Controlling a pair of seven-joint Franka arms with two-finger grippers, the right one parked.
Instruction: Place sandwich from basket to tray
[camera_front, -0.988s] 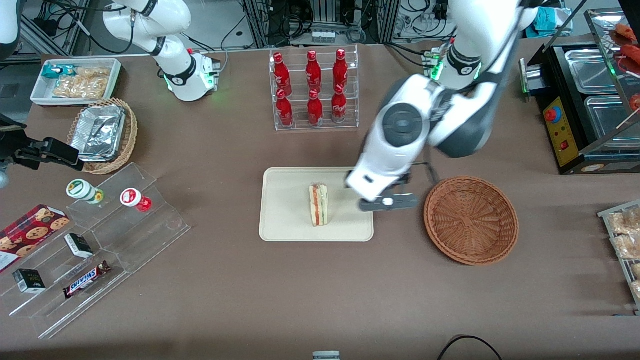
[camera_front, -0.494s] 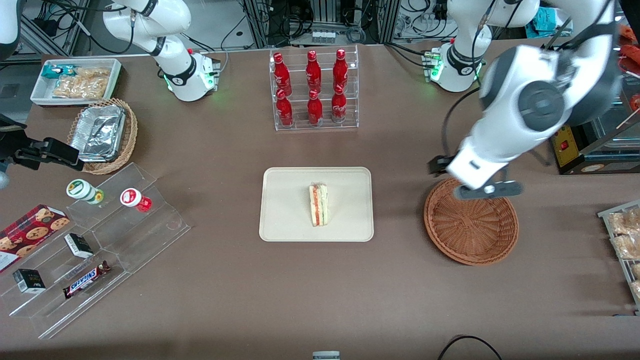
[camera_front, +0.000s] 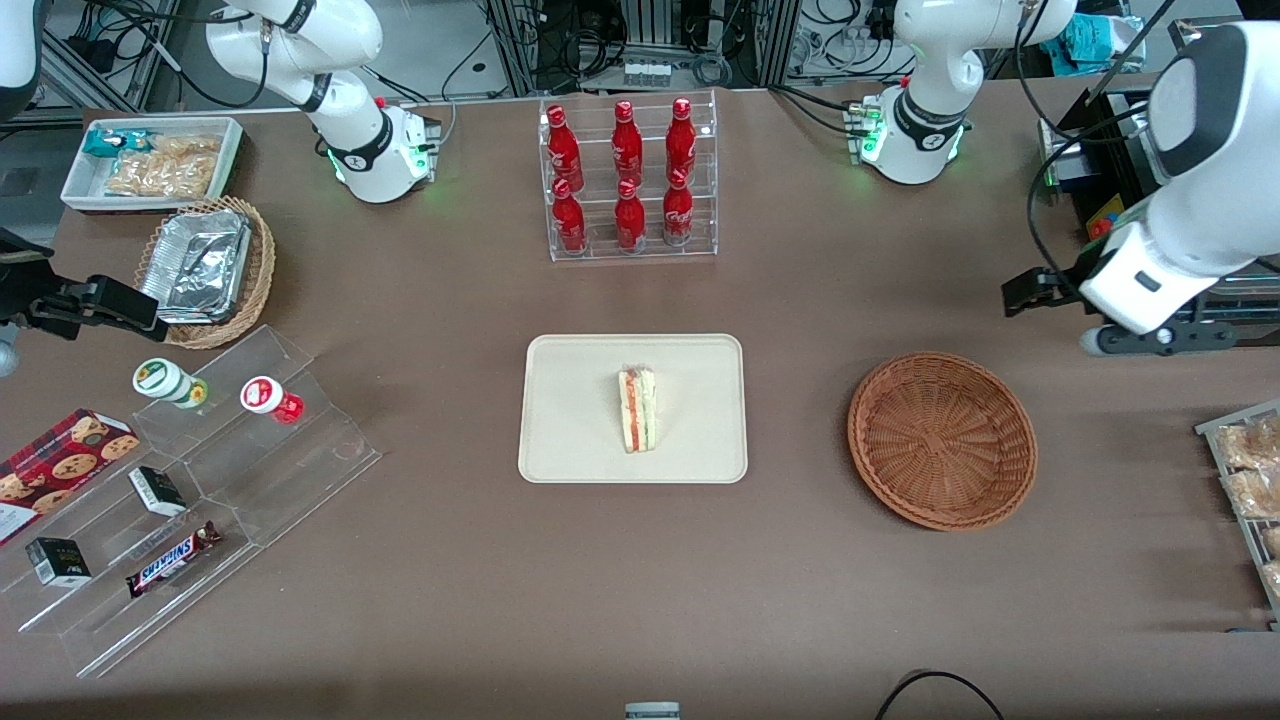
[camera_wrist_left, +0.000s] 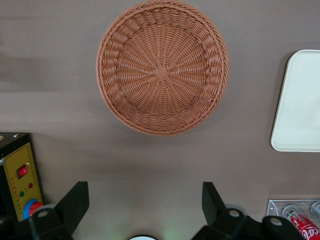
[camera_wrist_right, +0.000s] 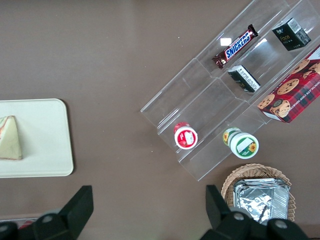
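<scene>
A: The working arm has swung away. A second ago its gripper (camera_front: 1085, 310) hung over the tray's edge nearest the basket, half a second ago over the basket's rim, and now it sits at the right edge of the front view, above bare table near the black and yellow control box (camera_wrist_left: 17, 175).

B: And the jaws?

A: Spread wide with nothing between them; in the wrist view both fingers (camera_wrist_left: 75, 202) stand well apart over brown tabletop.

B: Where's the sandwich (camera_front: 637, 408)?

A: Lying near the middle of the tray (camera_front: 570, 440), at the centre of the front view, cut edge showing red and green. It hasn't shifted across the three front pictures.

B: The basket (camera_front: 942, 440)?

A: Nothing in it, right of centre, well apart from the tray.

B: So the job?

A: I'd judge it done: the sandwich is delivered and released, and the arm is only retreating.
</scene>
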